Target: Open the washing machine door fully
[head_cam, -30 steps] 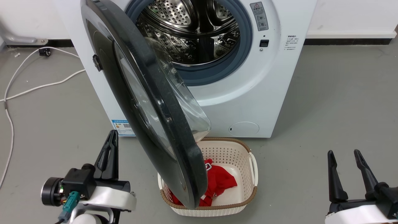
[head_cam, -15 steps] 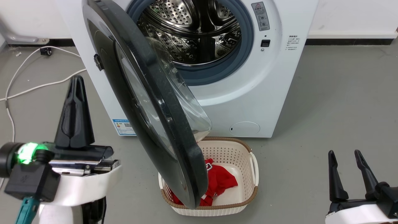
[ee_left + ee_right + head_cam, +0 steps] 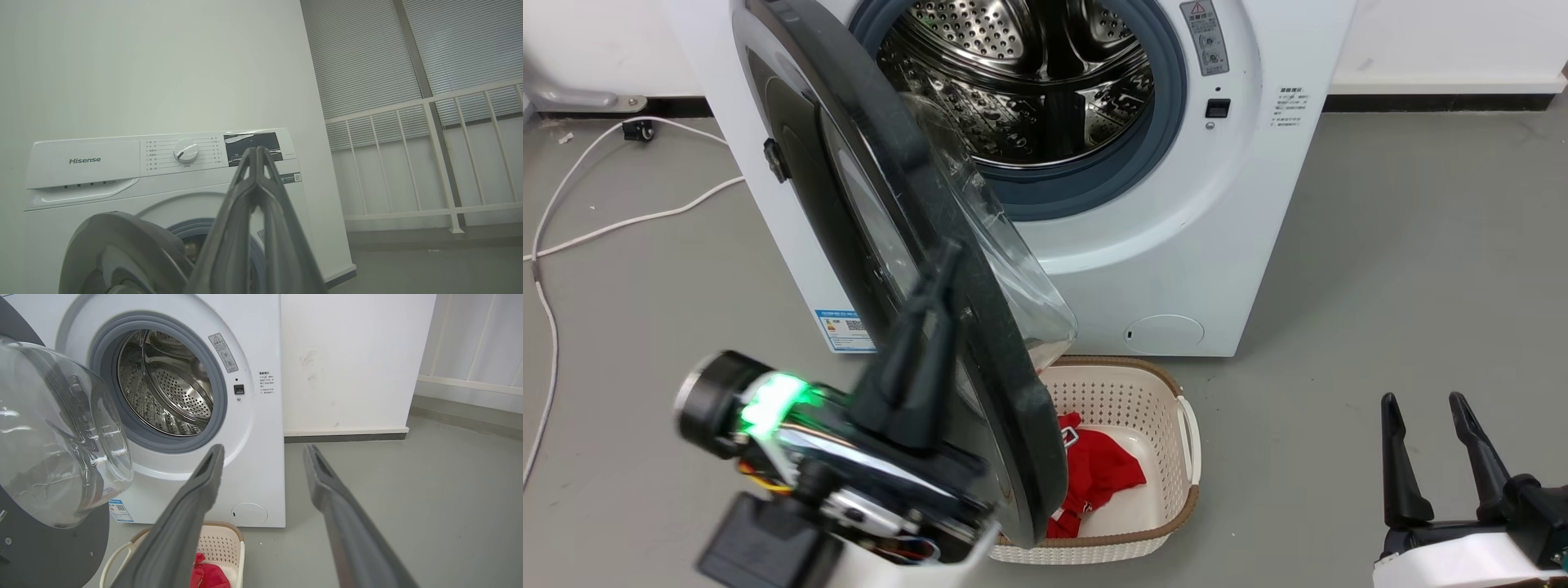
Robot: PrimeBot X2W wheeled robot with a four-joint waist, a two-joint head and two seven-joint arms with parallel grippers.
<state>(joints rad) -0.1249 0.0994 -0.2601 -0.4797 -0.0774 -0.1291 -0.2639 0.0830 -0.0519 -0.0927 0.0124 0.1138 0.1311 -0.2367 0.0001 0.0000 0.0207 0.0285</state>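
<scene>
Slipping off the glossy rim looked the main risk. The left hand (image 3: 947, 249), low and left of centre, overlapped the half-open washing machine door (image 3: 1017, 392), and contact could not be told, so a glancing push might skid and leave the door short of fully open. Its fingers were pressed together, holding nothing. The right hand (image 3: 1421, 400), at lower right, stood spread and empty. Beyond, the washing machine (image 3: 1217, 245) filled the top.

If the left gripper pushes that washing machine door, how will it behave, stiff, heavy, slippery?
The washing machine door looks rigid, a thick black rim around a glass bowl, so it should swing as one piece. The glass probably makes it fairly heavy. Its glossy face may let the shut left gripper slide.
</scene>
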